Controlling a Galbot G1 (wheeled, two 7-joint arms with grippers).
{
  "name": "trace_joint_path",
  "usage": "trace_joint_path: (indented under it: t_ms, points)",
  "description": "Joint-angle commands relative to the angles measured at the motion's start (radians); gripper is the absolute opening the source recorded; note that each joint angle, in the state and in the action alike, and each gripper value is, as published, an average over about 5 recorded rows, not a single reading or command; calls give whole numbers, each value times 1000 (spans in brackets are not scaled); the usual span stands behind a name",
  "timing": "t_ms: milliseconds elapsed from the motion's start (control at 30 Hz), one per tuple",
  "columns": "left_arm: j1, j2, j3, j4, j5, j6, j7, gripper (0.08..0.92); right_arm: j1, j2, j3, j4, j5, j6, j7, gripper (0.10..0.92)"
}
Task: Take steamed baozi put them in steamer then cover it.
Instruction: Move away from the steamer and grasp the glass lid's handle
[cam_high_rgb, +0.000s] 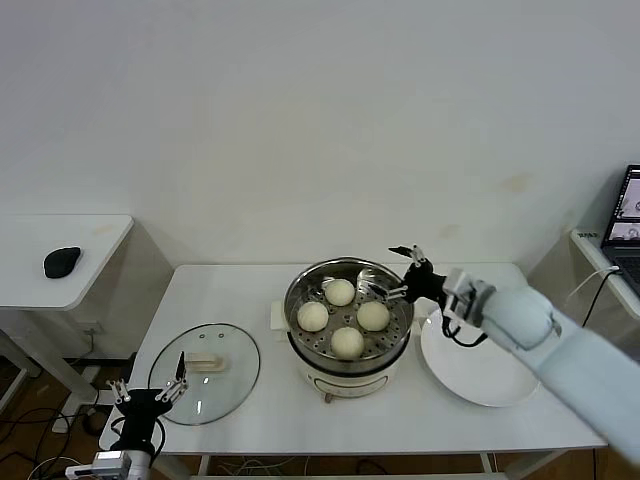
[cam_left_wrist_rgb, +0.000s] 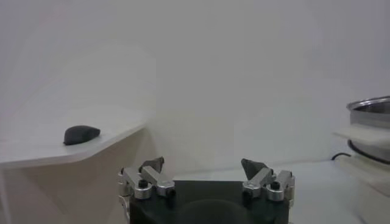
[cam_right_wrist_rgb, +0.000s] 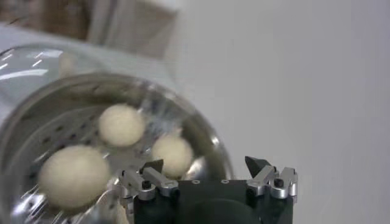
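White wall backs a white table (cam_high_rgb: 250, 290) that carries everything. At the table's middle stands the steamer (cam_high_rgb: 348, 372), its steel pot on a cream base, and all four baozi (cam_high_rgb: 347, 342) lie on the perforated tray inside: one toward the back edge, two side by side across the middle, one toward the front edge. They sit close together, with tray showing between most of them. The steamer is uncovered. The cover (cam_high_rgb: 228, 390) lies flat near the table's front left corner, well apart from the steamer, its cream handle (cam_high_rgb: 206, 362) facing up at the centre. A white plate (cam_high_rgb: 480, 375) lies just beside the steamer toward the right edge, bare. The right gripper (cam_high_rgb: 397, 270) hangs over the steamer's back right rim, above the tray, its jaws spread wide with nothing between them; in the right wrist view the right gripper (cam_right_wrist_rgb: 205, 165) shows dark fingertips (cam_right_wrist_rgb: 152, 165) apart, with three baozi (cam_right_wrist_rgb: 122, 125) visible below in the pot (cam_right_wrist_rgb: 207, 140). The left gripper (cam_high_rgb: 150, 392) hangs over the table's front left corner, at the cover's near rim, jaws likewise wide and holding nothing; it does not touch the glass. From the left wrist view the left gripper (cam_left_wrist_rgb: 203, 164) points along the table toward the wall, the steamer's rim (cam_left_wrist_rgb: 372, 105) at one side. A second white table (cam_high_rgb: 60, 260) stands off the left edge with a black mouse (cam_high_rgb: 62, 261) on it, and a laptop (cam_high_rgb: 628, 225) sits on a surface beyond the right edge.
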Motion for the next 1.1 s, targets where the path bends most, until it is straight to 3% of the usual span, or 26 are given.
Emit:
trace_joint_path:
  t_ms: [33, 300, 400, 667, 1100]
  points:
    - [-14, -14, 45, 2, 49, -97, -26, 823, -630, 534, 748, 79, -290, 303, 12, 823]
    - [-30, 6, 22, 62, 502, -52, -171, 823, -791, 696, 898, 176, -247, 272, 34, 823]
    - [-16, 55, -14, 105, 686, -47, -171, 823, -839, 697, 952, 196, -249, 261, 78, 823]
    - [45, 194, -40, 259, 1078, -190, -245, 823, -885, 733, 1025, 183, -221, 201, 248, 823]
    - [-113, 202, 40, 380, 1318, -155, -204, 823, -881, 766, 1059, 185, -221, 195, 277, 823]
